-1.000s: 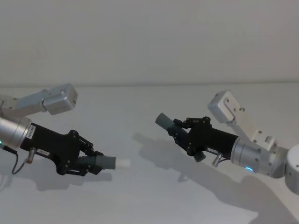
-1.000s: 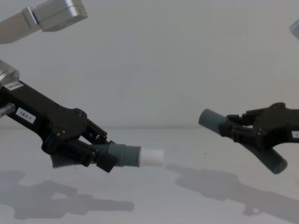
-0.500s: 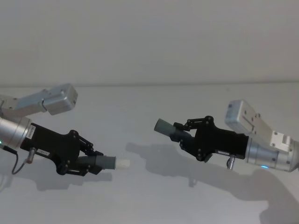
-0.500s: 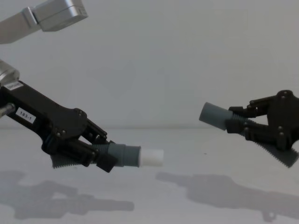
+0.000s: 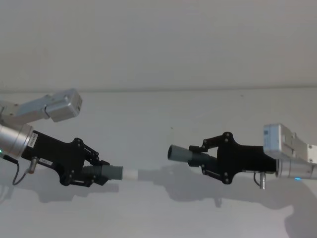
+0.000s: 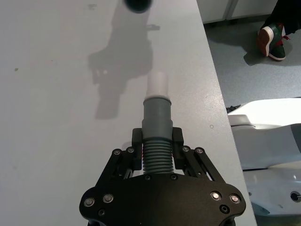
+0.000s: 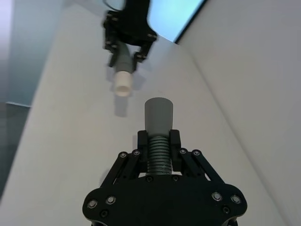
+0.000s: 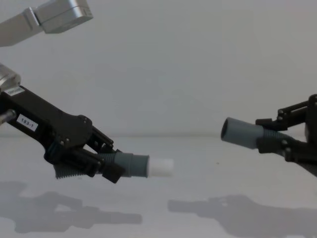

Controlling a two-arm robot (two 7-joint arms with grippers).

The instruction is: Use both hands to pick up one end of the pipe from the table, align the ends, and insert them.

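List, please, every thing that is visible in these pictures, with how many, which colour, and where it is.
pipe piece with white tip: 1, dark grey with a white tip, held above the table on the robot's left, tip pointing toward the other piece.
pipe piece with hollow socket: 1, dark grey, held above the table on the robot's right, socket facing the white tip, apart from it and higher in the chest view.
table: 1, white, below both pieces.
shoes: 2, dark green and red with white soles, on the floor beyond the table edge in the left wrist view.
left gripper: 1, black, shut on the ribbed part.
right gripper: 1, black, shut on the ribbed part.
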